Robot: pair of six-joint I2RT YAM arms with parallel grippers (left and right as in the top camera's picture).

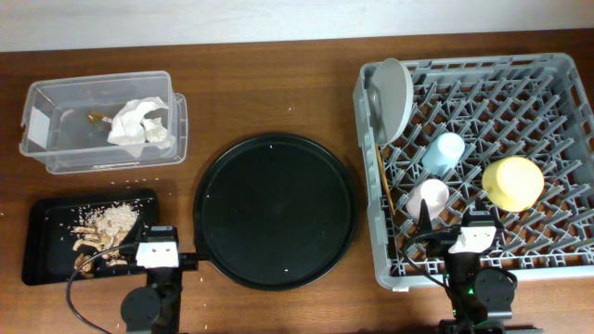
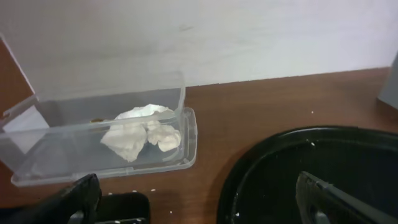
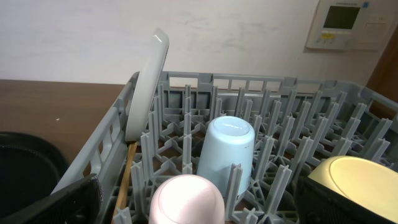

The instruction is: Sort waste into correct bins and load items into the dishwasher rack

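Observation:
The crumpled white wrapper (image 1: 139, 123) (image 2: 140, 132) lies in the clear tub (image 1: 65, 148) (image 2: 68, 158). Tan food scraps (image 1: 104, 225) sit in the shallow black tray (image 1: 46, 255). In the grey dishwasher rack (image 1: 464, 67) (image 3: 102, 158) the grey plate (image 1: 394, 96) (image 3: 148, 87) stands on edge, with the chopsticks (image 1: 382, 176) (image 3: 125, 171) beside it. The blue cup (image 1: 444, 151) (image 3: 227, 152), pink cup (image 1: 429, 198) (image 3: 186, 200) and yellow bowl (image 1: 512, 182) (image 3: 354, 177) sit upside down. My left gripper (image 1: 158, 247) (image 2: 199, 208) is open between the black tray and the round tray. My right gripper (image 1: 464, 228) (image 3: 199, 208) is open at the rack's near edge, over the pink cup.
A large round black tray (image 1: 274, 211) (image 2: 348, 149) with a few crumbs lies in the middle of the wooden table. Small crumbs dot the wood near the tub. A wall runs along the table's far edge.

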